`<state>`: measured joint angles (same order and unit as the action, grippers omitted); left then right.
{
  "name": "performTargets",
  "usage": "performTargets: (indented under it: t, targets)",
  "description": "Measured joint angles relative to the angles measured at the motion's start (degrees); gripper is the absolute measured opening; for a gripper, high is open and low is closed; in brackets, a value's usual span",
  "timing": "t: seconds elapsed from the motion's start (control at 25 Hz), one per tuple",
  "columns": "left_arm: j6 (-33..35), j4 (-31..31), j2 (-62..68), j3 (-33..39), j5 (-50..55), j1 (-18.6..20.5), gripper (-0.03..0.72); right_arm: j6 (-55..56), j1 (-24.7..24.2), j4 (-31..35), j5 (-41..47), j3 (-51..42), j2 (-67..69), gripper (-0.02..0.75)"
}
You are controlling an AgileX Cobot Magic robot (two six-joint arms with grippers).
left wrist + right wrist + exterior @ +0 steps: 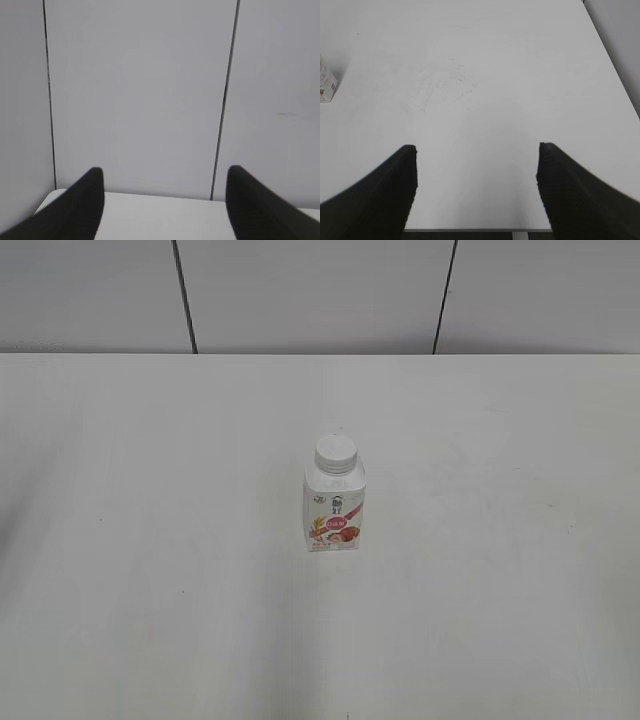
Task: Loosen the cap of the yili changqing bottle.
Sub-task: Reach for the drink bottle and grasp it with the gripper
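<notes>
Here the bottle (334,502) stands upright near the middle of the white table (150,540), its pink-red label facing the exterior camera. The cap (335,453) sits on the bottle's neck, white and ribbed round its side. Neither arm shows in the exterior view, and nothing touches the bottle.

The left gripper (165,205) is spread wide, its 2 dark fingers (80,205) well apart with nothing between them. It points away from the bottle, toward the pale panelled wall (140,100) behind the table's far edge.

The right gripper (476,187) is likewise spread wide and holds nothing. It looks down on bare tabletop, and only a corner of the bottle (327,85) shows at the left edge of that view, well apart from the gripper's fingers (570,195).
</notes>
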<state>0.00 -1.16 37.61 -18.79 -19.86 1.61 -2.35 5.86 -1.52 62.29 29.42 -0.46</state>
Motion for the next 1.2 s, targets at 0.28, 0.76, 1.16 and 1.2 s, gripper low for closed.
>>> performTargets:
  t: [0.28, 0.76, 1.16, 1.2]
  targets:
    - [0.0, 0.0, 15.3, 0.1, -14.7, 0.0, 0.471, 0.0, 0.0, 0.0, 0.0, 0.0, 0.0, 0.587]
    - [0.0, 3.2, 38.3, 0.1, -39.6, 0.0, 0.469, 0.0, 0.0, 0.0, 0.0, 0.0, 0.0, 0.587]
    - [-1.9, 18.9, 52.6, -3.9, -44.1, 0.0, 0.421, 0.0, 0.0, 0.0, 0.0, 0.0, 0.0, 0.587]
    - [-3.1, 20.9, 54.1, -4.9, -44.1, 0.0, 0.421, 0.0, 0.0, 0.0, 0.0, 0.0, 0.0, 0.587]
